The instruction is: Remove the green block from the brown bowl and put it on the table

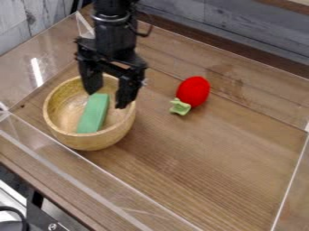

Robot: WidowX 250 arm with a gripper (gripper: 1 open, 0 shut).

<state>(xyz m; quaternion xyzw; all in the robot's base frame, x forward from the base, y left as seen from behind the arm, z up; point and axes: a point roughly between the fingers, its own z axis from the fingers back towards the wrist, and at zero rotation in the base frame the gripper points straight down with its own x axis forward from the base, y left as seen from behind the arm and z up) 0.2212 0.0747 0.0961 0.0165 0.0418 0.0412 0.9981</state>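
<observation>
Jaws spread wide, the gripper (110, 87) hangs pointing down over the brown bowl (63, 124), on the side of the bowl nearest the red toy, and holds nothing. The green block (92, 115) lies flat on the bowl's floor, near its middle.

The relation that matters is block to jaws. The block sits just below the fingertips and a little toward the bowl's left-hand side as the camera sees it; one finger appears to overlap the block's upper end, though how high the tips stand above it cannot be told from this single view. The block's long axis runs from the bowl's near rim up toward its far rim, leaning slightly toward the red toy. The two fingers stand apart roughly across that axis, so they look fairly well set to close on the block's long sides, perhaps after a small shift toward the bowl's centre and a descent.

Outside the bowl, on the side away from the block, a red strawberry-like toy (192, 89) with a green stem piece (180, 107) rests on the wooden desk (205, 171), well apart from the bowl. Bare desk lies to the right of the bowl for the set-down.
</observation>
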